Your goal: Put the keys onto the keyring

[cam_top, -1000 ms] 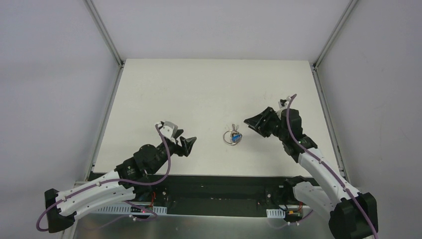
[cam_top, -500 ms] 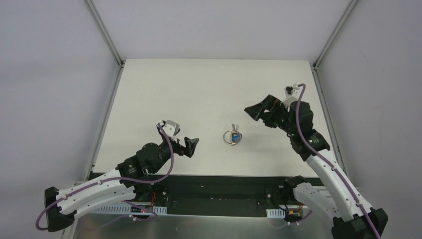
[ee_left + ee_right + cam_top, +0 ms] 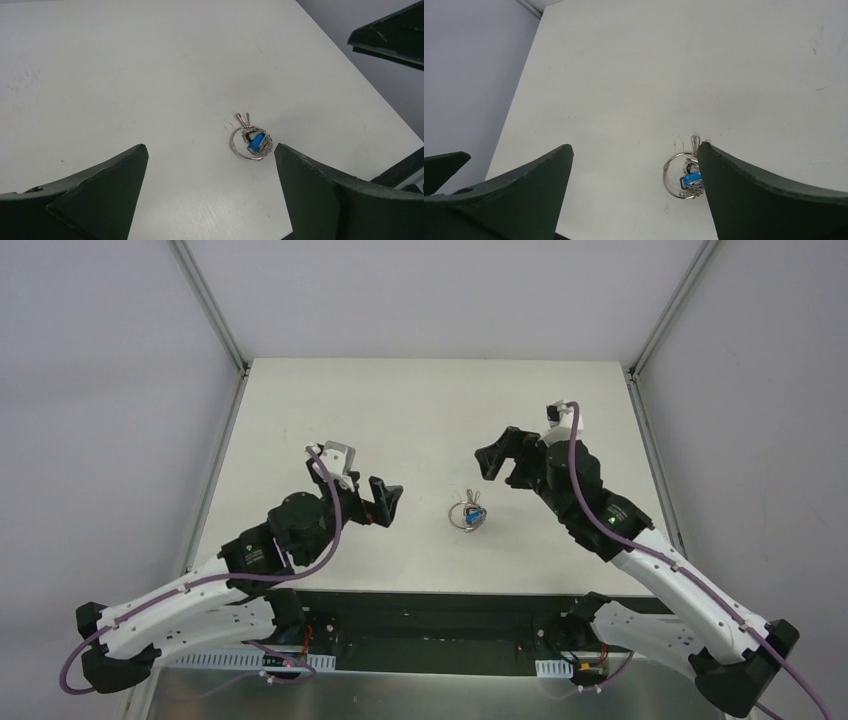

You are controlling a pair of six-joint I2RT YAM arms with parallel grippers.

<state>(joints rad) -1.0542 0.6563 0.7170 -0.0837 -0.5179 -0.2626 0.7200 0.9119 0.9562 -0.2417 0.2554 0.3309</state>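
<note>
The top view alone shows both arms at once: the keyring (image 3: 467,516) lies flat on the table (image 3: 420,410) towards its near edge, between the left gripper (image 3: 385,502) and the right gripper (image 3: 497,453). It touches neither, and both grippers have their jaws wide apart and empty. The left wrist view shows the ring whole, ahead of the fingertips and nearer one of them, with the blue key (image 3: 256,142) lying inside it and the plain keys (image 3: 243,118) poking past its far rim. In the right wrist view one finger (image 3: 774,195) hides part of the ring and the blue key.
</note>
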